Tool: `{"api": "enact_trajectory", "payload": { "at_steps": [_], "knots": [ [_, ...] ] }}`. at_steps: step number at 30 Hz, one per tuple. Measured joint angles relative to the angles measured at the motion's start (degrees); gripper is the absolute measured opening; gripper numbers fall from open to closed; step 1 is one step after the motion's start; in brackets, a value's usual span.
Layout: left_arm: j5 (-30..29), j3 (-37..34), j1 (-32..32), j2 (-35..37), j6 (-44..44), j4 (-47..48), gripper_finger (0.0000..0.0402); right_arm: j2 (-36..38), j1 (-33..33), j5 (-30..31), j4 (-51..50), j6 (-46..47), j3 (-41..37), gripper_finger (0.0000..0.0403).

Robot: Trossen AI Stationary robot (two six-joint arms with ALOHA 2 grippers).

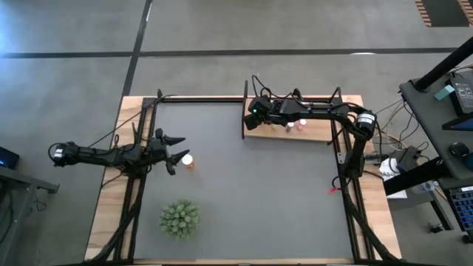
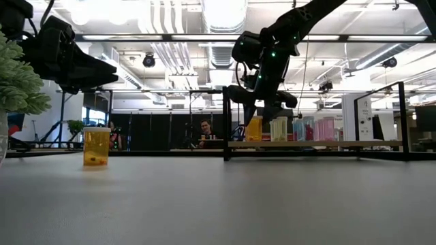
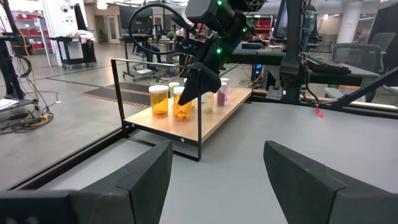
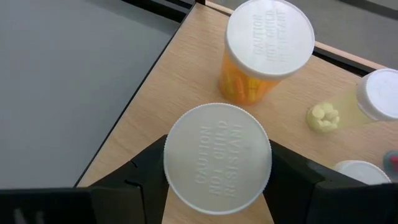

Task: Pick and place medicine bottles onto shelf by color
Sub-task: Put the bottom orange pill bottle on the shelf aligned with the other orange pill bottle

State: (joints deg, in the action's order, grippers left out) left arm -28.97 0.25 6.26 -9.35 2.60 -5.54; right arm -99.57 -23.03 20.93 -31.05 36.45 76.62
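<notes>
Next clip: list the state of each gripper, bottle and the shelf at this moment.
left gripper: open, empty, above the mat.
right gripper: over the shelf, fingers around a white-capped bottle.
orange bottle on the mat: upright, alone.
shelf: holds several upright bottles.

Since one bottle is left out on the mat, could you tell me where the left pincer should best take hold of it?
The orange bottle stands upright and alone on the grey mat, beside the left pincer. I would come from above and close on the round body just under the white cap, since nothing crowds it.
</notes>
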Motion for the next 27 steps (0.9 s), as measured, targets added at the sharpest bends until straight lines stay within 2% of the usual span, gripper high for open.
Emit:
{"api": "enact_trajectory", "payload": {
  "at_steps": [15,18,27],
  "knots": [
    [0.00,0.00,-0.02,-0.01,0.01,0.00,0.0238,0.00,0.13,-0.37,-0.52,2.88,-0.07,0.0194],
    [0.00,0.00,0.01,0.01,0.01,0.00,0.0238,0.00,0.11,-0.37,-0.42,2.58,-0.07,0.0216],
    [0.00,0.00,-0.01,0.01,-0.01,0.00,0.0238,0.00,0.13,-0.37,-0.39,3.03,-0.07,0.0318]
  ]
}}
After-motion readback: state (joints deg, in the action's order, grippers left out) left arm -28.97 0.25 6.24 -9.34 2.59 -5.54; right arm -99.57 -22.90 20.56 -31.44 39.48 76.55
